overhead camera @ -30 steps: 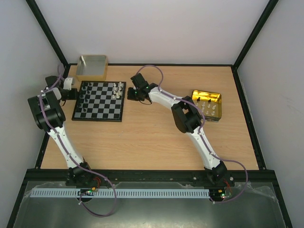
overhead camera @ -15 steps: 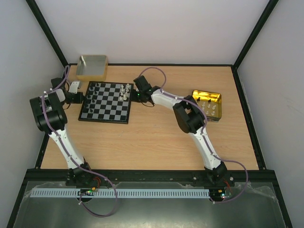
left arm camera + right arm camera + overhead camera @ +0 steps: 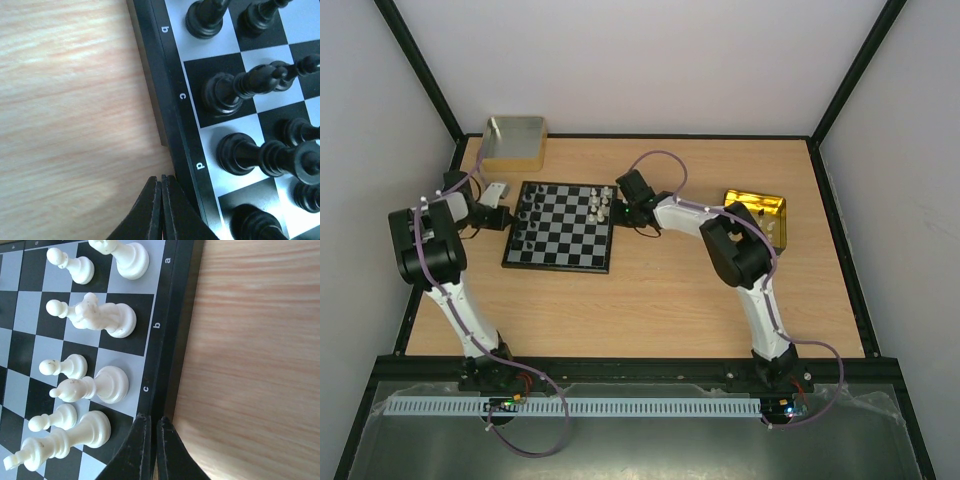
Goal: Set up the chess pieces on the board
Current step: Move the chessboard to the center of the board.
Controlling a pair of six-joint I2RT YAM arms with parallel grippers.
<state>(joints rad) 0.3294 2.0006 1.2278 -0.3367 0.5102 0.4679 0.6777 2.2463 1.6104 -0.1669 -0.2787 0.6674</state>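
Observation:
The board (image 3: 560,235) lies left of the table's middle. Black chess pieces (image 3: 527,208) stand along its left side and cream-white ones (image 3: 598,203) along its right side. My left gripper (image 3: 506,218) is shut, its tips against the board's left edge (image 3: 172,85) near the letter d, beside the black pieces (image 3: 225,92). My right gripper (image 3: 618,212) is shut to a hair gap, its tips at the board's right border (image 3: 167,315) near the letter c, beside the white pieces (image 3: 107,320). Neither gripper holds a piece.
A shiny gold tin (image 3: 760,205) sits at the right, partly behind the right arm. A grey box with a tan rim (image 3: 514,140) stands at the back left, just behind the board. Black frame posts line the table's sides.
The board has slid to the right and a little nearer with its pieces standing. Both grippers have moved right with it, staying at its left and right edges.

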